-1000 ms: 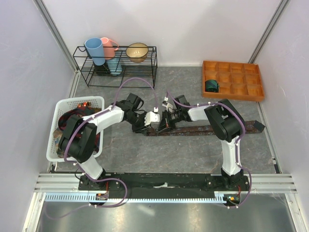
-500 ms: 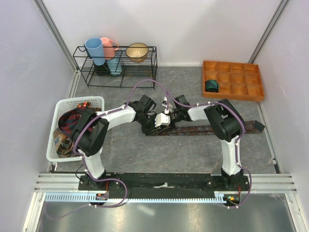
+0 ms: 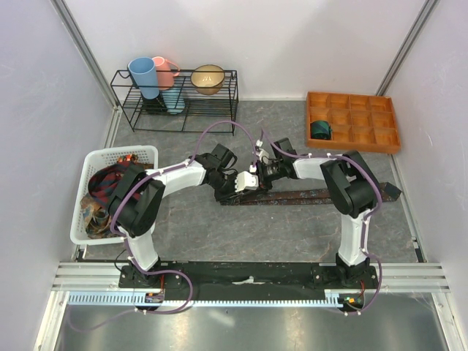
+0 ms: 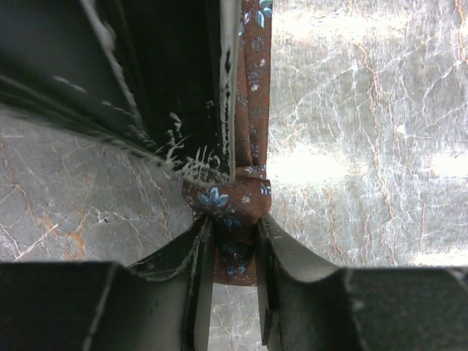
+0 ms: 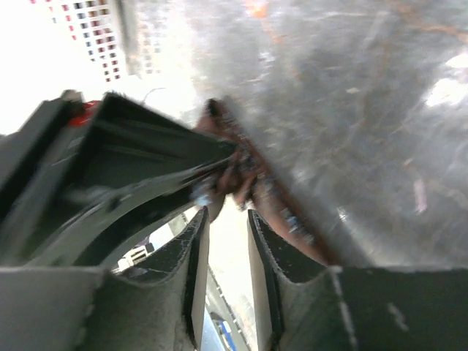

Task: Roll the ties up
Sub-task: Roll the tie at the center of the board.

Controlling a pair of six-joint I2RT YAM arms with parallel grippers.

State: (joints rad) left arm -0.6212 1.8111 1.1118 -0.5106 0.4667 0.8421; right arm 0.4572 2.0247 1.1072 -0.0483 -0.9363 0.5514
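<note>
Maroon-brown tie (image 3: 314,196) lies flat on the table (image 3: 190,234), running left-right across the middle, wide end far right. Its left end is started into a small rolled end (image 4: 230,208), only a turn or so.

L gripper (image 4: 234,252) is clamped on that roll, cloth squeezed btwn both pads. R gripper (image 5: 223,241) has its jaws apart w/ nothing btwn them. Blurred tie cloth (image 5: 281,212) sits just past its tips. From above, the two grippers are nearly touching over the roll: L (image 3: 238,185), R (image 3: 254,174).

Other ties (image 3: 102,186) are heaped in the basket (image 3: 121,151) at left. One teal tie (image 3: 319,130) sits rolled in the tray (image 3: 352,148), far right.

Risks, as I judge them:
- Roll is loose and soft, and only the L pinch holds it. If that slips, the turn prob. springs open.
- L grip looks to be on the roll's near tip, so turning from there could skew the roll into a cone.
- Pulling instead of turning would drag the whole tie leftward across the table.
- Grippers are v. close, so a re-grab by R could knock the L fingers or nudge the roll out.

Vs 1 s ago:
- R jaws were shut at the roll and have now parted.
- R wrist has edged a bit farther, and its elbow has swung right.
- L gripper has shifted slightly right, shoulder link turned w/ it.
- Tie's long run looks unmoved.
</note>
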